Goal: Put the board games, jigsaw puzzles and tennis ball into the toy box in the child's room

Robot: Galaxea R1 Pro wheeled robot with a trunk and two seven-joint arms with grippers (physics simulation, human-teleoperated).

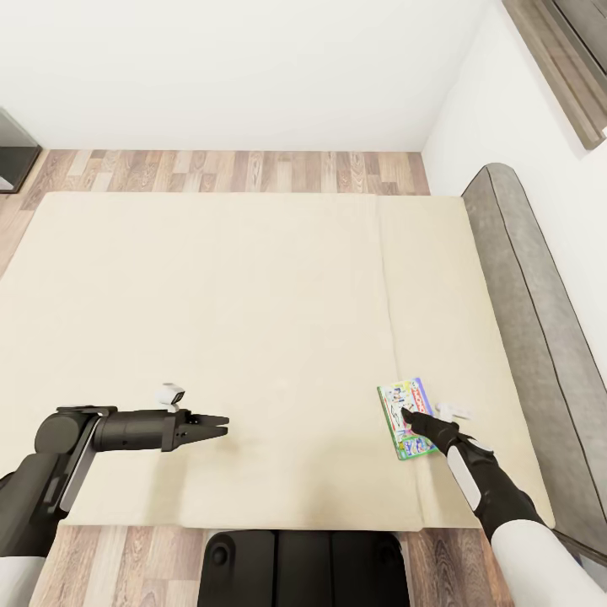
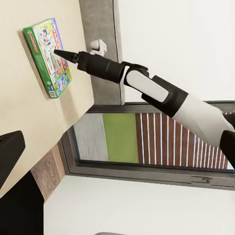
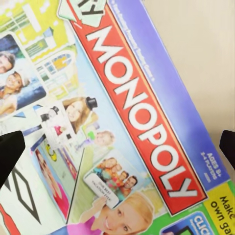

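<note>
The robot stands at the side of the wide low bed with its beige mattress [image 1: 253, 337] and grey padded headboard [image 1: 523, 287], both arms stretched out over it. 1 flat, colourful board game box [image 1: 407, 419], green-edged with a blue and white cover and a red Monopoly banner [image 3: 142, 112], lies face up on the mattress near the headboard end, close to the robot's side of the bed. It is the only toy I can see on the bed from here.

The right gripper [image 1: 410, 415] is down over that box, its black tip at or just above the cover. In the right wrist view the 2 dark fingertips [image 3: 11, 156] sit far out at either edge with the box lid between them, so the fingers are spread wide. I judge they are lining up to straddle the thin box for a grasp, which is not yet made.

The left gripper [image 1: 221, 424] hangs over bare mattress, well apart from the box and carrying nothing, its 2 prongs slightly parted. It seems simply parked out of the way.

The thin box lying flush on the soft surface may be awkward to get fingers under.
</note>
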